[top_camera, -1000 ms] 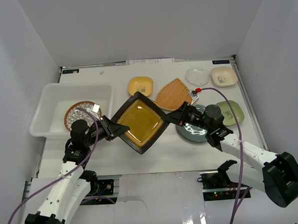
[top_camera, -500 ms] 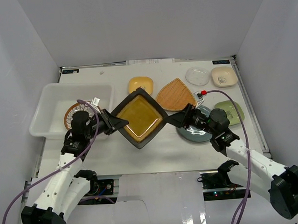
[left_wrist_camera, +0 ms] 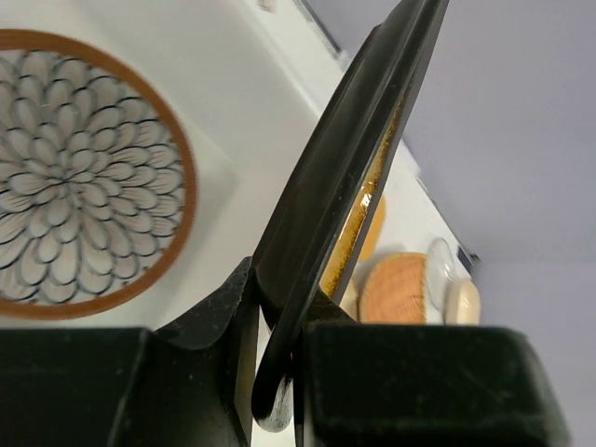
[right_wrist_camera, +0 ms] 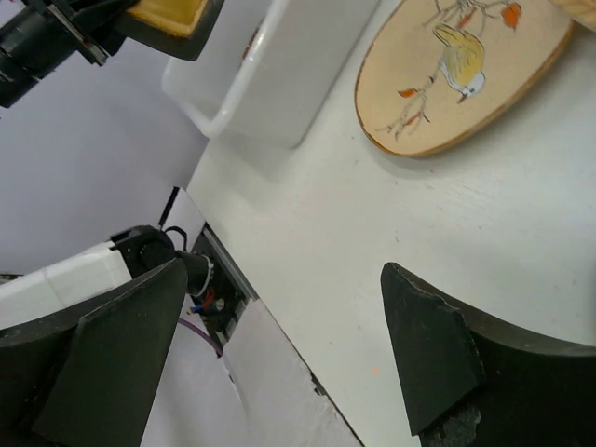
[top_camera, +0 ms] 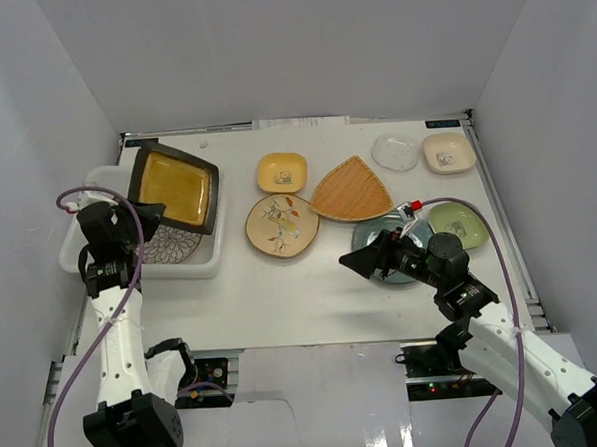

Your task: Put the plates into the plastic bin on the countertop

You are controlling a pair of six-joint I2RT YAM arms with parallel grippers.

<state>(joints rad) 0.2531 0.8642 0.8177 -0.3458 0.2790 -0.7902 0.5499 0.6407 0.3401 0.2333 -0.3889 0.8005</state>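
My left gripper is shut on the rim of the dark square plate with the amber centre, which it holds tilted over the plastic bin. In the left wrist view the plate's edge runs up from between the jaws. A round patterned plate lies in the bin. My right gripper hangs open and empty over bare countertop, to the left of the teal plate.
On the countertop lie the floral cream plate, orange fan-shaped plate, yellow plate, clear plate, cream plate and green plate. White walls stand on three sides.
The right gripper let go of the dark square plate, opened and drew back. The left arm swung the plate left to above the bin, uncovering the floral plate.
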